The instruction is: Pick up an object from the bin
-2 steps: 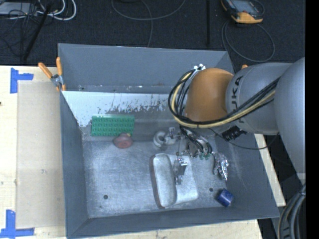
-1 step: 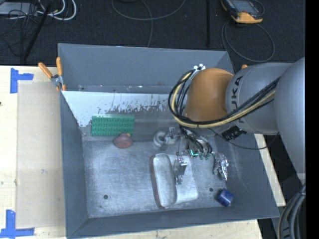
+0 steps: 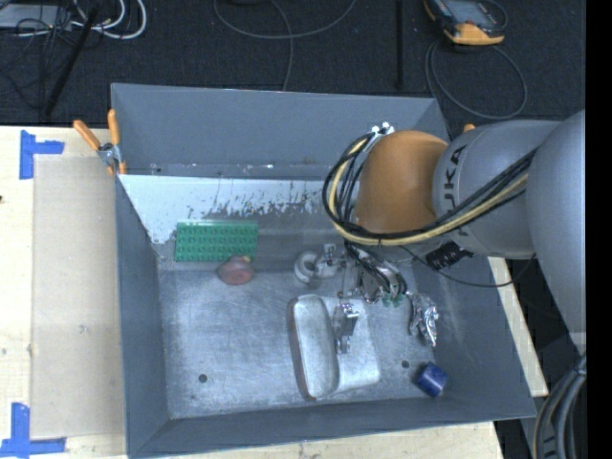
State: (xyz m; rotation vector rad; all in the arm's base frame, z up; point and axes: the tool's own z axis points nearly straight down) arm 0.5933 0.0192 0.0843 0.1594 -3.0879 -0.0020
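My gripper (image 3: 346, 321) hangs below the arm's wrist in the middle of the bin, right over the upper right part of a grey oblong pouch-like thing (image 3: 317, 360) that lies on the floor toward the front. Whether it touches the pouch is hidden from this angle. A small round silvery thing (image 3: 307, 268) lies just behind and to the left of the gripper. A crumpled foil-like piece (image 3: 425, 321) lies to its right.
A green studded plate (image 3: 216, 241) leans at the back left wall, with a reddish round lump (image 3: 235, 273) in front of it. A small blue cylinder (image 3: 430, 380) lies at the front right. The arm and its cables cover the bin's back right part.
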